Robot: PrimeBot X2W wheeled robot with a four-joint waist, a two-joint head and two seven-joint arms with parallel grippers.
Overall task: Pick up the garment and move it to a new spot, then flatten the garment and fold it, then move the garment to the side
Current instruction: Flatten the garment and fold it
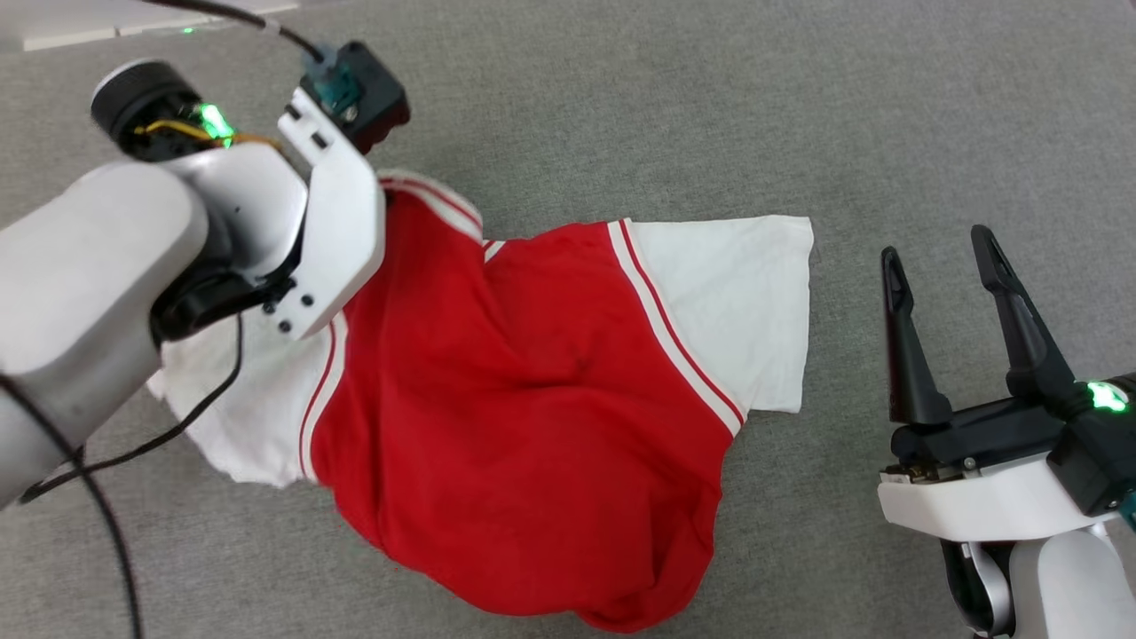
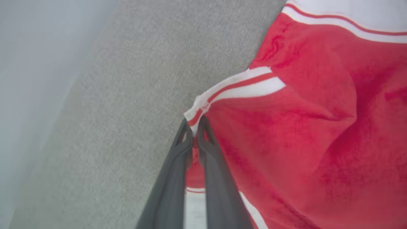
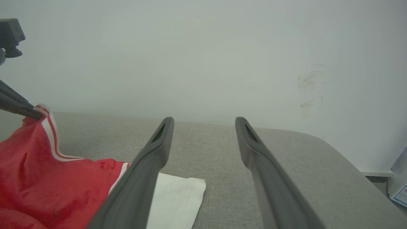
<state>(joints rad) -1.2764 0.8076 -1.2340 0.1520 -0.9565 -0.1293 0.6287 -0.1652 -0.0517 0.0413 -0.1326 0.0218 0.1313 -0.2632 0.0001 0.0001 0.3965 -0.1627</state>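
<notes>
The garment point(image 1: 532, 382) is a red jersey with white sleeves and red-and-white stripe trim, lying rumpled on the grey fabric surface point(image 1: 710, 106). In the left wrist view my left gripper point(image 2: 194, 122) is shut on the striped trim at the garment's point(image 2: 302, 127) edge. From the right wrist view that pinched corner of the garment point(image 3: 47, 181) stands raised above the surface, held by the left gripper point(image 3: 33, 114). In the head view the left wrist covers its own fingers. My right gripper point(image 1: 936, 247) is open and holds nothing, to the right of one white sleeve point(image 1: 737, 302); its fingers point(image 3: 152, 159) are spread wide.
A white wall point(image 3: 203, 57) rises behind the grey surface, whose far right corner point(image 3: 318, 143) is rounded. A black cable point(image 1: 115, 461) hangs from my left arm across the near left.
</notes>
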